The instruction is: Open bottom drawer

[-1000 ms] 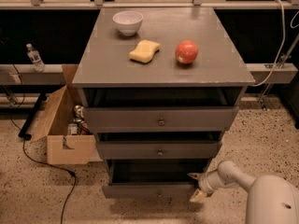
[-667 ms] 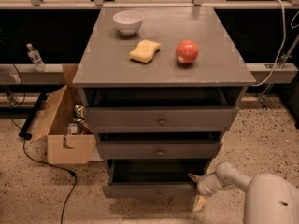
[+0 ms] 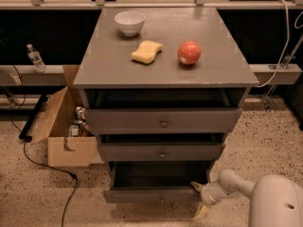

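Note:
The bottom drawer [image 3: 154, 195] is the lowest grey front of the cabinet [image 3: 161, 74]. It stands pulled out, and its dark inside shows above the front. My gripper [image 3: 199, 198] is at the lower right, just beside the drawer front's right end. Its two yellowish fingertips are spread apart, one [image 3: 194, 186] near the drawer's right corner and one lower down near the floor. It holds nothing. The middle drawer [image 3: 161, 152] and the top drawer [image 3: 163, 119] also stand slightly out.
A white bowl [image 3: 129, 21], a yellow sponge [image 3: 146, 51] and a red apple [image 3: 189, 52] sit on the cabinet top. An open cardboard box [image 3: 64, 126] with cans stands left of the cabinet. A black cable [image 3: 47, 164] runs across the speckled floor. A water bottle [image 3: 35, 58] stands at the far left.
My gripper has shifted slightly down and toward the camera beside the drawer's right end, and its fingertips have drawn closer together. The bottom drawer front sits a little farther out.

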{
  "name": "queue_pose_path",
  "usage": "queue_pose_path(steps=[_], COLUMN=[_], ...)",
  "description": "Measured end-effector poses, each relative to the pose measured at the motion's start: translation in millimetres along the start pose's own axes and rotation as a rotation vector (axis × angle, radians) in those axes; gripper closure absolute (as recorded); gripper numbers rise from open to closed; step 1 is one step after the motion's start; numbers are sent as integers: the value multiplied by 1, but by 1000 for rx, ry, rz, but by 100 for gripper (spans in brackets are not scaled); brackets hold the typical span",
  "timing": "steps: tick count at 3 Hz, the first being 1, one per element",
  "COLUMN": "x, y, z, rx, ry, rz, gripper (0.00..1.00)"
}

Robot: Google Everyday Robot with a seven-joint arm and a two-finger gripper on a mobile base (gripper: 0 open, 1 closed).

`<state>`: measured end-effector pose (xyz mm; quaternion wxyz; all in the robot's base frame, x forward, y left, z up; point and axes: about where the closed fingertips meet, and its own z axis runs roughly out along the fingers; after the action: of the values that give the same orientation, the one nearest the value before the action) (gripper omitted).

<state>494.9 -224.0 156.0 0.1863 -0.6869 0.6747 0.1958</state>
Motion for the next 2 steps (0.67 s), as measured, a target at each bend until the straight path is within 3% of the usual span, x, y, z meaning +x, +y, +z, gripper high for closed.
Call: queue_pose_path(steps=[1,2], x=[-10,-16], y=[22,39], z=[-9,-18], rx=[19,46], ry=[-22,-58], rz=[-20,-40], gripper=[49,72])
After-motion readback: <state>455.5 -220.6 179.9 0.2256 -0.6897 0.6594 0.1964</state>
